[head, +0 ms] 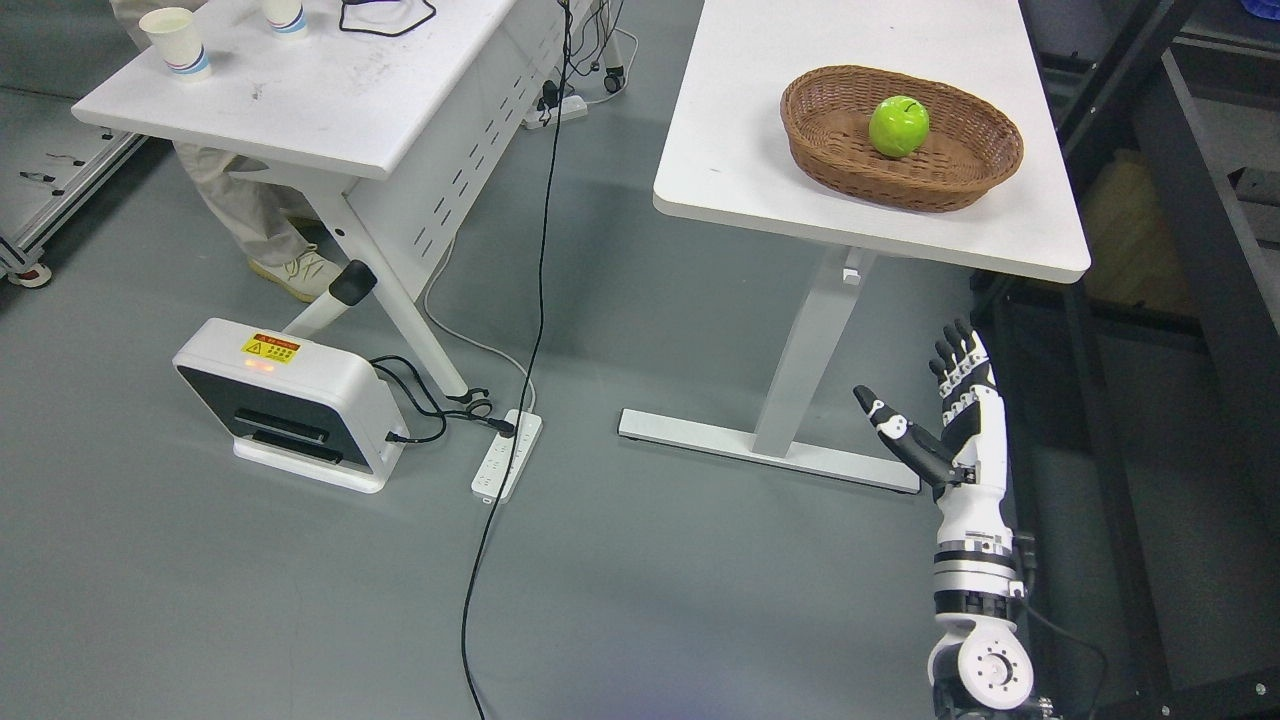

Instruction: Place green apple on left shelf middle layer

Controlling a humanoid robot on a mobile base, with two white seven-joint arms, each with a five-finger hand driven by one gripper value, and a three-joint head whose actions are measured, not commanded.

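Risk: right hand (pixel 950 420) sits below tabletop (pixel 760 150) level, so a straight lift twd green apple (pixel 898 126) may clip the tabletop edge; a shallow reach may snag the basket (pixel 960 175) rim & roll the fruit. Pose: forearm about level, fingers (pixel 958 352) extended & spread, thumb out, holding nothing. Apple lies in basket, well above & beyond fingers. Left arm not visible

We count two worktops (pixel 870 180) (pixel 330 90), one basket (pixel 945 175), one green apple (pixel 898 126), two paper cups (pixel 178 42) (pixel 285 15), and two power strips (pixel 507 456).
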